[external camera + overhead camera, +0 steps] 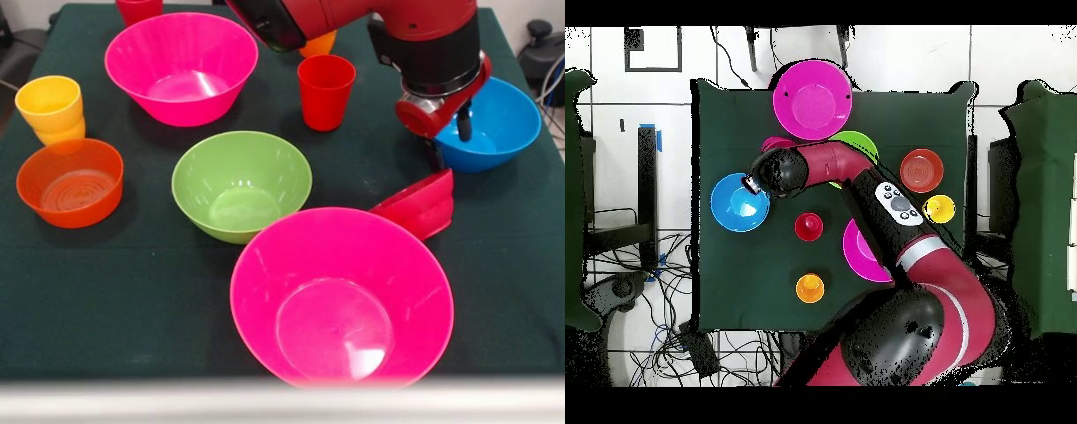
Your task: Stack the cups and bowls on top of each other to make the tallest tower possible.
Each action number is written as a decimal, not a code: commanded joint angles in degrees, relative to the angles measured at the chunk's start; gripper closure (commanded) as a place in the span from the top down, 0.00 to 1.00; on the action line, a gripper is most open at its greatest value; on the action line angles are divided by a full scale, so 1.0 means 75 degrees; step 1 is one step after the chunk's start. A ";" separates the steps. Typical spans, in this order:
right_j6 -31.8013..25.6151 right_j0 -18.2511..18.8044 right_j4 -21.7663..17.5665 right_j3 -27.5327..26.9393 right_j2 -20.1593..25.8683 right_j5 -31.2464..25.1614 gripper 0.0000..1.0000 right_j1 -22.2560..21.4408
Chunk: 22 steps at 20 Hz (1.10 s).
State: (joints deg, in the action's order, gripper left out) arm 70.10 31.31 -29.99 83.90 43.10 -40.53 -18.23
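Observation:
My gripper (pixel 439 163) hangs at the right, open near the small red bowl (pixel 422 205), which tilts on edge between the blue bowl (pixel 494 124) and the near hot-pink bowl (pixel 342 296). The lime-green bowl (pixel 241 184) stands empty mid-table. The second hot-pink bowl (pixel 181 66) is at the back left. The orange translucent bowl (pixel 71 181) sits far left, with the yellow cup (pixel 50 108) behind it. A red cup (pixel 326 91) stands upright at the back centre. An orange cup (pixel 320 42) is mostly hidden behind the arm. No tower stands.
Another red cup (pixel 139 9) shows at the back edge. The dark green cloth (pixel 141 291) covers the table. In the overhead view the arm (pixel 865 200) crosses the table's middle and hides part of the green bowl (pixel 860 145).

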 commanded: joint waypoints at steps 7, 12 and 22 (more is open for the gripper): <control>-0.0076 -0.0533 -0.0003 -0.0471 0.0107 0.0144 1.00 0.0208; 0.0161 -0.0685 0.0104 -0.0488 0.0028 0.0137 1.00 0.0110; 0.0678 -0.0770 0.0285 -0.0322 -0.0379 -0.0017 1.00 -0.0408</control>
State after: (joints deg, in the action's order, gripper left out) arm 70.10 26.74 -28.36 83.62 43.29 -40.53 -18.18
